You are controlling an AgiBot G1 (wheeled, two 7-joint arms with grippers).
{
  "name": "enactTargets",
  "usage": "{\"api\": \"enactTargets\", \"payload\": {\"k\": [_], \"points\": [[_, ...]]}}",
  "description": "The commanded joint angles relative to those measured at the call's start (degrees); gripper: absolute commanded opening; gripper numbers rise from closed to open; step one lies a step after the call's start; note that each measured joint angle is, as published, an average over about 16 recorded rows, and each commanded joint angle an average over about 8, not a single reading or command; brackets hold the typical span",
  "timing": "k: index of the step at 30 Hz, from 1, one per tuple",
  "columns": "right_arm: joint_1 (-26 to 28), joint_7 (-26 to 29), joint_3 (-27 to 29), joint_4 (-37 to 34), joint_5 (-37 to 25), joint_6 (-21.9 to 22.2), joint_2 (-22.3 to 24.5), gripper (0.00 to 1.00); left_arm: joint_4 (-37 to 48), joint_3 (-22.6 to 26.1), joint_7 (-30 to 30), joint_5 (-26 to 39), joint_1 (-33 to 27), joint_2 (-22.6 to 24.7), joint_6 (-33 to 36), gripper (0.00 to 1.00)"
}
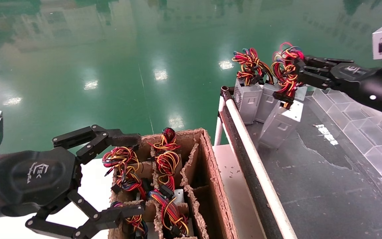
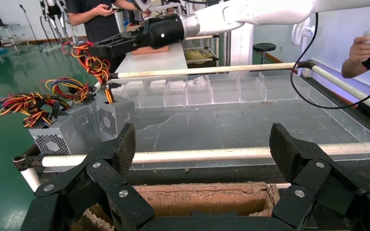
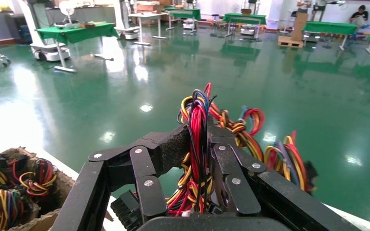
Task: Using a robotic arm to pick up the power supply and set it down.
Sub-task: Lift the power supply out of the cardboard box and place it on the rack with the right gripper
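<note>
Right end effector [image 1: 297, 71] at the far end of the bench [image 1: 327, 172], its black linked fingers [image 3: 229, 168] pressed onto the wire bundle [image 1: 285, 71] of the power supply [image 1: 281, 122]; the right wrist view shows red, yellow and black wires pinched between the two fingers. The power supply, a silver-grey metal box, hangs tilted from this bundle, its lower end at or just above the dark bench surface; contact there cannot be told. Just beside it, toward the far corner, two further silver units [image 1: 248, 99] stand upright against each other, each topped by its own coloured wires. A white rail [image 1: 257, 162] runs along the bench edge. Left end effector [image 1: 128, 172] is held over the cardboard crate [image 1: 211, 172] on the near side of the rail, fingers spread wide and holding nothing. The crate's divided compartments contain more wire bundles [image 1: 166, 159]. Green floor [image 1: 144, 49] lies beyond.
</note>
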Motion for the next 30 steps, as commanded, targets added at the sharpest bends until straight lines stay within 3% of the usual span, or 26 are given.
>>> {"api": "enactTargets", "payload": {"k": [1,7,19,29,30], "points": [[0.0,-0.3,-0.2,-0.3,-0.3,-0.2,-0.5,0.00,0.0,0.0,0.0,0.0,0.0,0.0,0.0,1.00],[0.9,-1.4,-0.6,-0.9,-0.9,2.7,-3.3,0.00,0.0,0.0,0.0,0.0,0.0,0.0,0.0,1.00],[2.6,-3.6,-1.2,-2.6,-1.9,13.8,-9.2,0.00,0.0,0.0,0.0,0.0,0.0,0.0,0.0,1.00],[2.6,-3.5,-1.6,-2.3,-2.4,13.0,-10.4,0.00,0.0,0.0,0.0,0.0,0.0,0.0,0.0,1.00],[2.6,-3.5,-1.7,-2.3,-2.5,12.8,-10.4,0.06,0.0,0.0,0.0,0.0,0.0,0.0,0.0,1.00]]}}
